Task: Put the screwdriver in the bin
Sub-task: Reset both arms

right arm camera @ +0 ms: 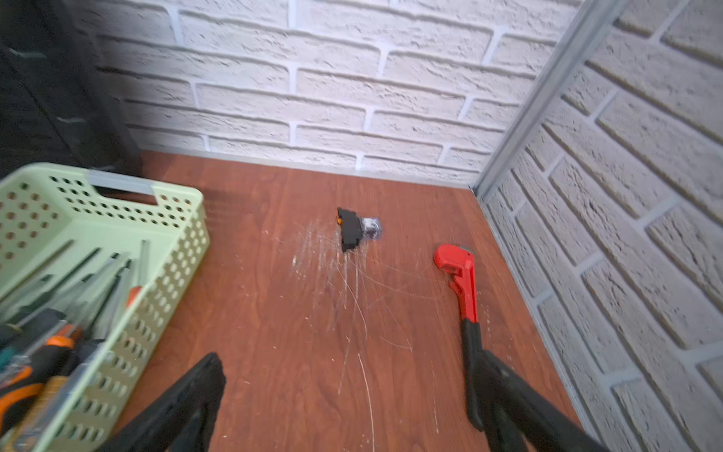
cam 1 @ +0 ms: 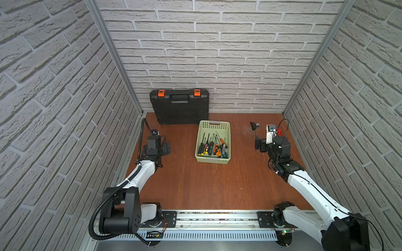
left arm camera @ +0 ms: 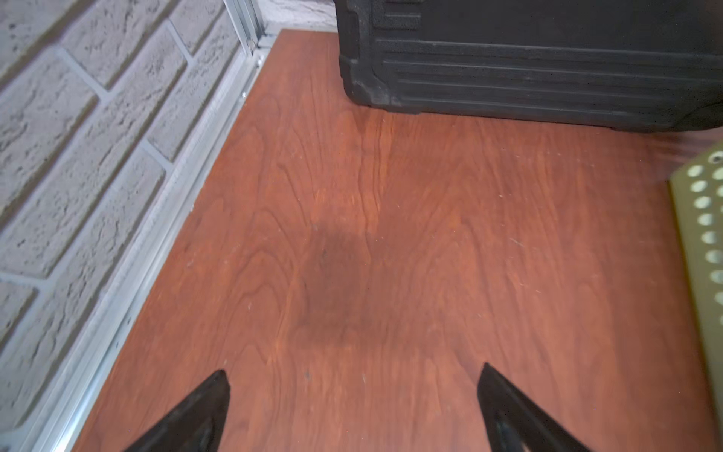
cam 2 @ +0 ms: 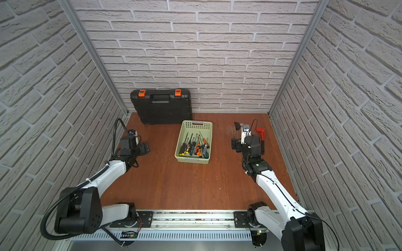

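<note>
Near the left wall (left arm camera: 78,156) the left gripper (left arm camera: 352,375) hangs wide open and empty over bare table (left arm camera: 430,235). At centre the screwdrivers (cam 1: 212,147) lie inside the bin (cam 1: 213,161), well apart from either gripper. The right gripper (right arm camera: 348,364), spread wide and empty, hovers beside a red wrench (right arm camera: 461,281) near the right wall (right arm camera: 626,235).

A red wrench (right arm camera: 461,281) with a black handle lies flat on the brown desk (right arm camera: 274,332), just beside the right pincer (right arm camera: 350,362). Farther out in front of that pincer sits a small black thing (right arm camera: 349,234), with white scratches (right arm camera: 336,274) around it. A big black case (cam 1: 179,108) with orange clips stands in front of the left pincer (left arm camera: 355,371), against the brick wall (cam 1: 217,54).
</note>
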Controlling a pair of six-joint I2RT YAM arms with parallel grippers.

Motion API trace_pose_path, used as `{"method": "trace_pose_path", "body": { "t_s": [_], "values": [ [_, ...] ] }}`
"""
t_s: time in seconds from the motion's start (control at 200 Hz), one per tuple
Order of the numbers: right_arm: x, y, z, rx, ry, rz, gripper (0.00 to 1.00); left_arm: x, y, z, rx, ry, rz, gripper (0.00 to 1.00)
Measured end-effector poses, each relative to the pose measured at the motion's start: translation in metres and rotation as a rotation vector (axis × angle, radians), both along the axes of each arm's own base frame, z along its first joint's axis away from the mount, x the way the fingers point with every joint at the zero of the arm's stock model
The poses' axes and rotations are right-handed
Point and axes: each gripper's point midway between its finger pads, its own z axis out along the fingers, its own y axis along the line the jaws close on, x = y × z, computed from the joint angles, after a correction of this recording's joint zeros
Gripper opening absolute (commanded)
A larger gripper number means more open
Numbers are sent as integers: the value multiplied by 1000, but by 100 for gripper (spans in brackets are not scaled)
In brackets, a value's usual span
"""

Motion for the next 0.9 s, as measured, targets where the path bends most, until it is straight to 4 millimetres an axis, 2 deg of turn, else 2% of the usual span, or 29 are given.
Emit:
{"method": "trace_pose_path", "body": {
  "t_s": [0.09,0.18,0.285,0.47,0.53,0.67,0.715,0.83,0.9],
  "values": [
    [-4,-2,-37,-4,59,1,99,5,2,-14,34,-17,-15,98],
    [-7,-2,-64,-3,86,8,99,9,3,-26,62,-43,-33,98],
    [-6,-6,-81,3,83,0,99,12,9,-42,69,-71,-33,98],
    [-1,-20,-103,53,41,-43,99,3,24,-66,28,-110,-3,98],
    [1,-22,-114,65,40,-45,100,4,28,-66,16,-120,6,98],
    [8,-14,-142,84,84,-4,100,12,28,-52,10,-186,1,98],
    [8,-12,-142,89,93,7,100,13,28,-50,10,-196,-1,98],
    [18,-7,-126,99,23,31,100,15,24,-48,14,-203,-8,98],
    [20,-7,-122,102,7,35,100,15,23,-47,18,-205,-11,98]
  ]
}}
